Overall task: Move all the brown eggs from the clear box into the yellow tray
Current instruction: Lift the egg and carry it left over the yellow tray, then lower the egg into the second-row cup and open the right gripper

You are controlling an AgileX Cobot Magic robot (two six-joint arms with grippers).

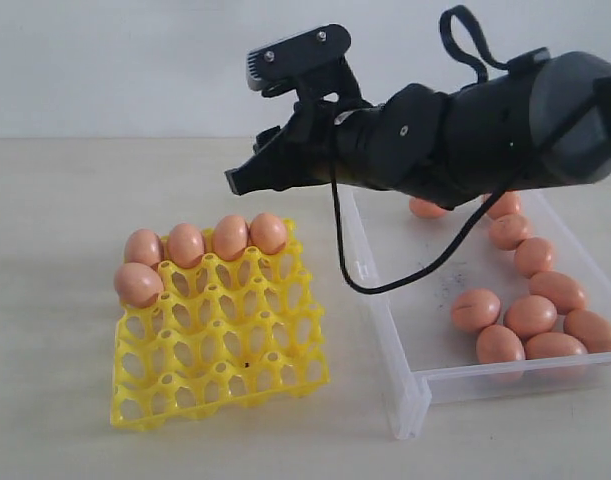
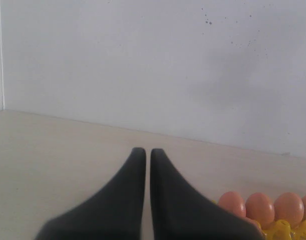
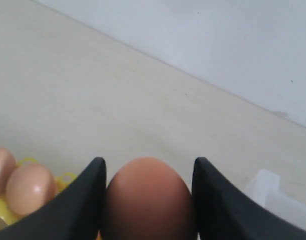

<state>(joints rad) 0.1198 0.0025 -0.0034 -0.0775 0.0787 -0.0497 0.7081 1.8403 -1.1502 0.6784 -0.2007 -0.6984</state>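
Ok so the right pincer (image 3: 148, 165) has one brown egg (image 3: 147, 200) clamped between its black fingers (image 3: 85, 200), which are spread about an egg's width. The egg's long axis looks to run along the fingers, with the rounded end poking out front.

From the outside camera, that pincer hangs in the air over the gap between the clear box (image 1: 383, 310) and the yellow tray (image 1: 220, 345), just off the tray's far right corner. The tray sits below it and off to the left. It holds five eggs (image 1: 230, 237): four across the far row and one at the left end of the next row.

My guess for the drop is the free cup beside that lone one, so down and leftward. About ten more lie loose in the box.

The left pincer (image 2: 144, 152) is closed on nothing, high over the surface (image 2: 52, 150) near the tray. The right arm is clearly the one placed for this.
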